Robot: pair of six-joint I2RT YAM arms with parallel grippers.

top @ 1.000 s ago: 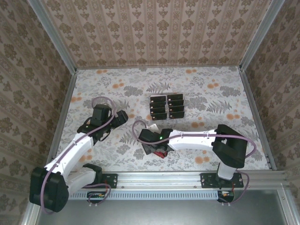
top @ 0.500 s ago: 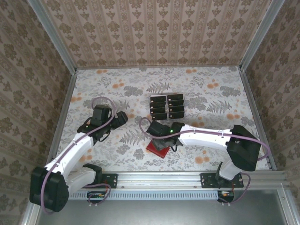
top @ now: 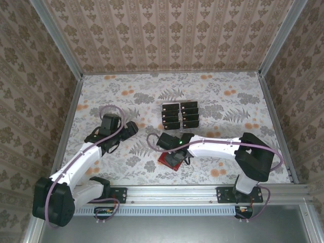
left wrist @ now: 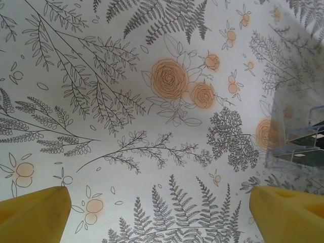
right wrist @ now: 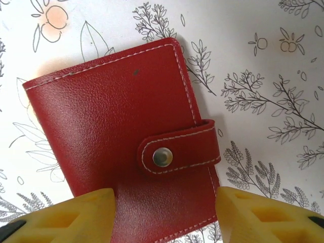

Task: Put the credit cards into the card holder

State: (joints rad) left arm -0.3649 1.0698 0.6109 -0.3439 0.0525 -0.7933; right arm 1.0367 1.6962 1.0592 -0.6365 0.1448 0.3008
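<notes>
Overhead, the small red leather-like folding wallet (top: 170, 162) lies closed on the floral-print counter (top: 228, 101), near the front edge and a little left of centre; the right arm (top: 212, 148) reaches leftward across the counter, and its wrist sits over the far part of the wallet. The set of thin black rectangular cards with pale marks (top: 179, 114) stands farther back; two columns side by side, in stepped rows; well apart from the wallet.

Right wrist view: wallet (right wrist: 116, 116) lies cover up and tilted, with white stitching along the edges; a strap wraps round from the right edge and is fastened with a silver snap (right wrist: 162, 157). Right jaws are about half spread; one yellow fingertip (right wrist: 263, 215) is just beside the wallet's right edge, the other over its lower left corner; the near end of the wallet lies between them. Cannot tell whether the pads press on the leather or only flank it.

The left arm (top: 81, 157) bends over the left part of the counter, apart from both wallet and cards. Left wrist view: left jaws are spread wide, with yellow fingertips (left wrist: 33, 212) at the two lower corners; patterned counter (left wrist: 126, 76) lies between them, nothing gripped. A clear plastic tiered rack (left wrist: 298, 147) shows at the right edge, its steps visible; contents not legible from this angle.
</notes>
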